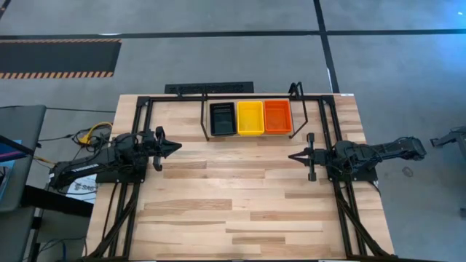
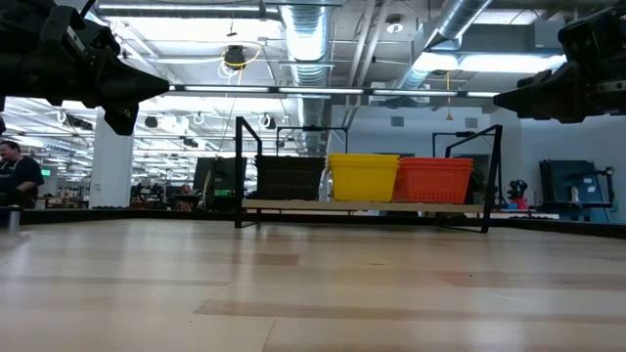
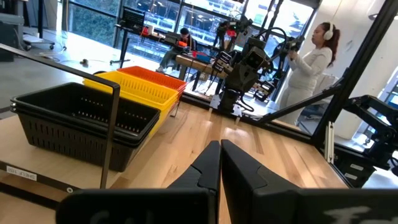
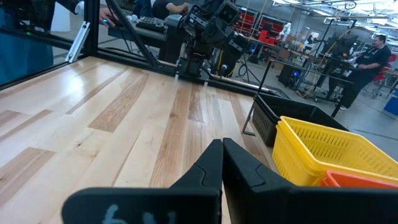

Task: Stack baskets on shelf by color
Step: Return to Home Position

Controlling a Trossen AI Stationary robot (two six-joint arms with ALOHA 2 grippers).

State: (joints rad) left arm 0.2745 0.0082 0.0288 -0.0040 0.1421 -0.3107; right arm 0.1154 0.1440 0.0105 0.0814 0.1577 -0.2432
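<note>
Presently, both arms are found over the two sides of the table (image 1: pixel 240 196), well apart from the shelf (image 2: pixel 362 206). The left tool (image 1: pixel 173 148) and the right tool (image 1: pixel 293 155) are each seen with fingers pressed together and nothing held. On the shelf, three stacks are set side by side: black baskets (image 1: pixel 223 118), yellow baskets (image 1: pixel 250 117) and red-orange baskets (image 1: pixel 277 116). Little risk is judged. A stack could be knocked off square only if an arm were swung toward the shelf, and the closely set neighbours could be shifted with it. A small white label (image 3: pixel 22 169) is noted on the shelf's base rail, but its print cannot be read. No brand is made out.
</note>
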